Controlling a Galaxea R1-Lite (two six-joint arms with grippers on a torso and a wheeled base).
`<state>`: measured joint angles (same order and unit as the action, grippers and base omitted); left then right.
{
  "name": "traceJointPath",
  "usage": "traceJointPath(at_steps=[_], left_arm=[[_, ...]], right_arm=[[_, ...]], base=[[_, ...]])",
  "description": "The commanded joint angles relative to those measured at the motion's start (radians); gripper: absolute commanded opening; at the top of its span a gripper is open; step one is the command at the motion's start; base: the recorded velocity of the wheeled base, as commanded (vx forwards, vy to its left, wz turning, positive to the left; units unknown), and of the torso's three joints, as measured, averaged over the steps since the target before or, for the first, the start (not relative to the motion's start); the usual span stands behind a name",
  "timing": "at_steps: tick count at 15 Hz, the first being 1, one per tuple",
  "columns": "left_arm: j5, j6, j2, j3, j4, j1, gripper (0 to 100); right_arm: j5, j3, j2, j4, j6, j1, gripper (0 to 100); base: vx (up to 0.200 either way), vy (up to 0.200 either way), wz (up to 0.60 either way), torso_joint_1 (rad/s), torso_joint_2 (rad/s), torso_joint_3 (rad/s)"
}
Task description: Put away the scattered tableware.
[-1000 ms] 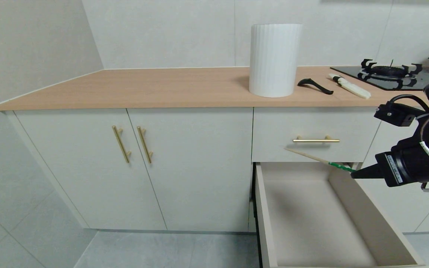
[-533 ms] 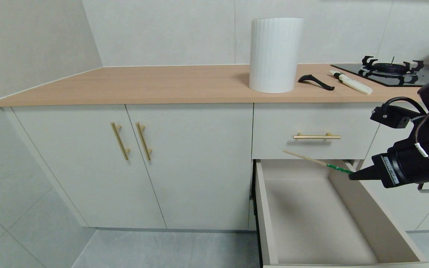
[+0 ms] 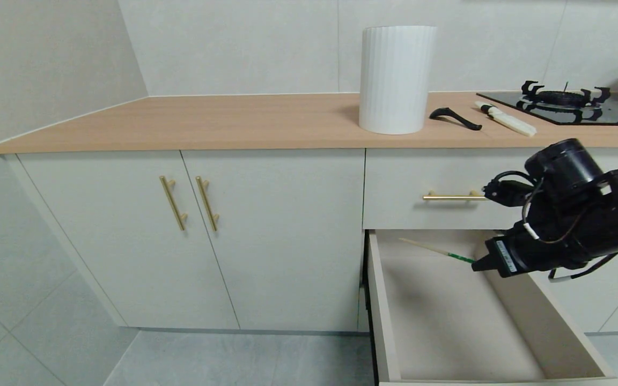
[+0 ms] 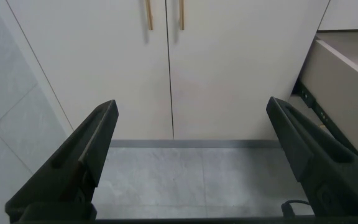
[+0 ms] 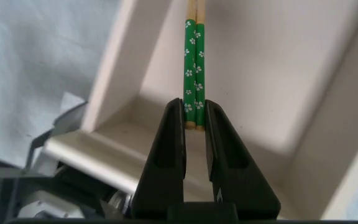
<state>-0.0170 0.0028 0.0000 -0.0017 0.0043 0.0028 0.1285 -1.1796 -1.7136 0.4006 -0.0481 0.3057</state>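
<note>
Head view, drawer (image 3: pixel 385 300): pulled out at 5 o'clock, under a shut drawer with a brass handle (image 3: pixel 455 198).
Chopsticks (image 3: pixel 435 251): a wooden pair with green flowered ends, lying side by side. They sit over the drawer's rear part, with the bare tips aimed toward 10 o'clock from the pincer. Whether the tips touch the drawer floor cannot be told.
Right pincer (image 3: pixel 475 265): clamped on the chopsticks' green ends, close to the butts. The right wrist view shows both sticks pinched flat between the two fingers (image 5: pixel 174 134).
Reason for hold: judged, the butt-end grip leaves the long shafts free to enter first. The shallow slant should let the pair settle flat once released.
Right arm pose: enters from 3 o'clock and crosses the drawer's right wall. The wrist is pitched down and toward 9 o'clock, with the pincer tip just inside that wall.
Left pincer (image 4: pixel 191 115): fingers spread wide and holding nothing. It is low, facing the cabinet doors (image 4: pixel 166 56) and the floor.
Counter (image 3: pixel 207 123): a black-handled utensil (image 3: pixel 454 119) and a white utensil (image 3: pixel 504 121) lie at 1 o'clock. They are between a ribbed white canister (image 3: pixel 396 78) and the hob (image 3: pixel 561 104), the black one just beside the canister.
Step judged: the chopsticks are being set down, and the two counter utensils are not yet stowed.
</note>
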Motion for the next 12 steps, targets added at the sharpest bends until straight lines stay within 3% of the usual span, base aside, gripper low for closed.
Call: traceJointPath(at_steps=[1, 8, 12], left_arm=[[0.0, 0.0, 0.0, 0.0, 0.0, 0.0, 100], [0.0, 0.0, 0.0, 0.0, 0.0, 0.0, 100], [0.0, 0.0, 0.0, -0.001, 0.0, 0.0, 100]], right_arm=[[-0.033, -0.008, -0.15, -0.037, -0.019, 0.024, 0], [-0.121, -0.034, -0.445, -0.335, -0.207, 0.042, 0], [-0.156, -0.037, -0.517, -0.339, -0.202, 0.042, 0]], base=[[0.0, 0.0, 0.0, 0.0, 0.0, 0.0], [0.0, 0.0, 0.0, 0.0, 0.0, 0.0], [0.0, 0.0, 0.0, 0.0, 0.0, 0.0]])
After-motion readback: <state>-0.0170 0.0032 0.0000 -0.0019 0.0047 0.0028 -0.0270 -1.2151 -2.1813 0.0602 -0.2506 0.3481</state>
